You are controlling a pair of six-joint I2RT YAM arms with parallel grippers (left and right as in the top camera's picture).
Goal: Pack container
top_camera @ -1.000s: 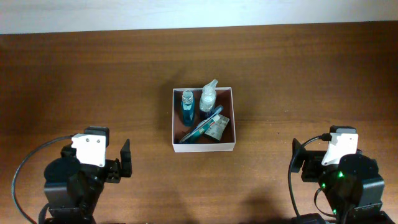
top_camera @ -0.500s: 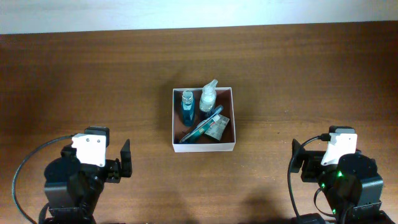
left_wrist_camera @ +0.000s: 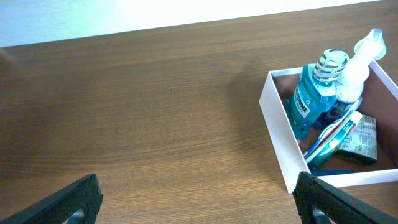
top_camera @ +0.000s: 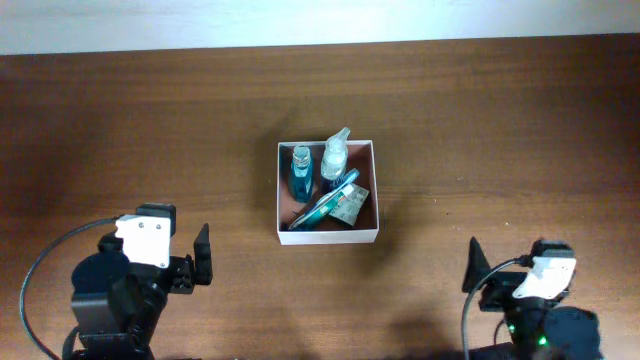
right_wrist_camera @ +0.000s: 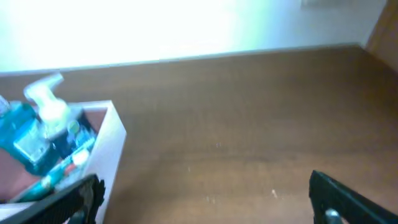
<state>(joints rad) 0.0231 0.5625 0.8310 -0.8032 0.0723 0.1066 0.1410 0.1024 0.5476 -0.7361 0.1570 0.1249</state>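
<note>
The container (top_camera: 287, 190) is a square white-walled box with a reddish-brown inside, at the middle of the table. It holds a blue mouthwash bottle (top_camera: 300, 175), a clear spray bottle (top_camera: 335, 155), a toothbrush (top_camera: 328, 203) and a small packet (top_camera: 351, 205). It also shows in the left wrist view (left_wrist_camera: 278, 127) and in the right wrist view (right_wrist_camera: 109, 143). My left gripper (left_wrist_camera: 199, 202) is open and empty, near the front left. My right gripper (right_wrist_camera: 205, 199) is open and empty, near the front right.
The brown wooden table (top_camera: 480, 120) ends at a pale wall along the back. Black cables loop beside both arm bases at the front edge.
My right arm has drawn back toward the front edge of the table. The left arm and the container's contents have not moved.
</note>
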